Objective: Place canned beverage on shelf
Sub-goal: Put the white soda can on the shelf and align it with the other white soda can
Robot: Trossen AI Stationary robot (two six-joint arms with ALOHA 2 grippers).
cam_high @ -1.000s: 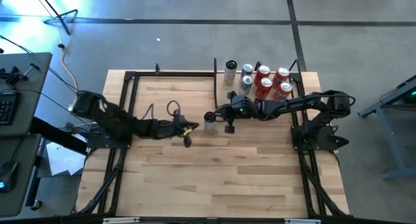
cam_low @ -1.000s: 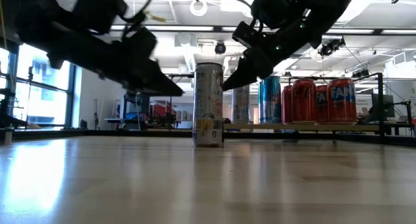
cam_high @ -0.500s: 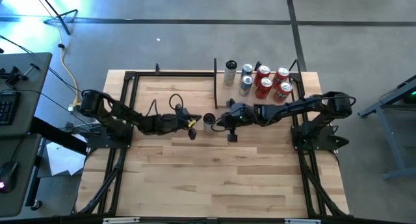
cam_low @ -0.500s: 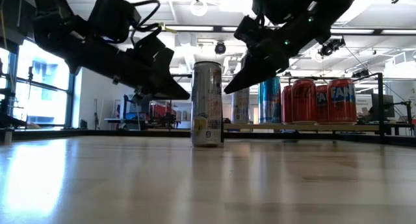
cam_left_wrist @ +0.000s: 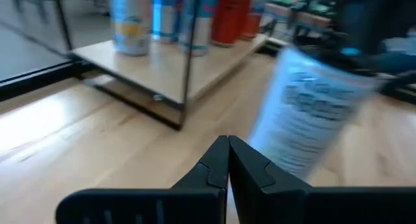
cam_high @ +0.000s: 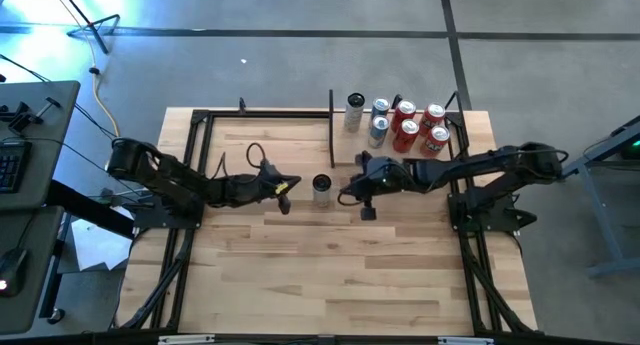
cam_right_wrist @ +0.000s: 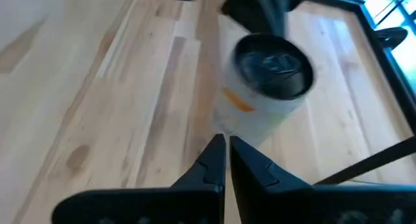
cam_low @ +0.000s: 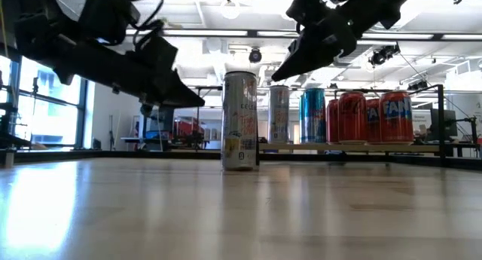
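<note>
L arm reaches in from the table's [cam_high: 300, 285] left edge; left gripper [cam_high: 283, 188] sits just left of the can [cam_high: 321, 188], above the wood, not touching. In the left wrist view its fingers [cam_left_wrist: 218, 162] are pressed together, tips meeting, nothing between them, w/ the can [cam_left_wrist: 312, 110] close ahead and blurred.

Can stands upright on the tabletop near mid-table, free of both grippers; low view shows it [cam_low: 240, 120] alone on the wood, silver w/ a yellow patch low on its side.

Right gripper [cam_high: 349, 192] is just right of the can, raised above the table; in the low view it [cam_low: 282, 70] hangs higher than the can top. In the right wrist view its fingers [cam_right_wrist: 224, 160] are together, empty, looking down on the can's lid [cam_right_wrist: 273, 65].

Shelf [cam_high: 345, 150] is at the far right of the table, behind the R arm. It carries other cans [cam_high: 405, 125]: silver, blue, red, all upright. Can is well short of the shelf.
</note>
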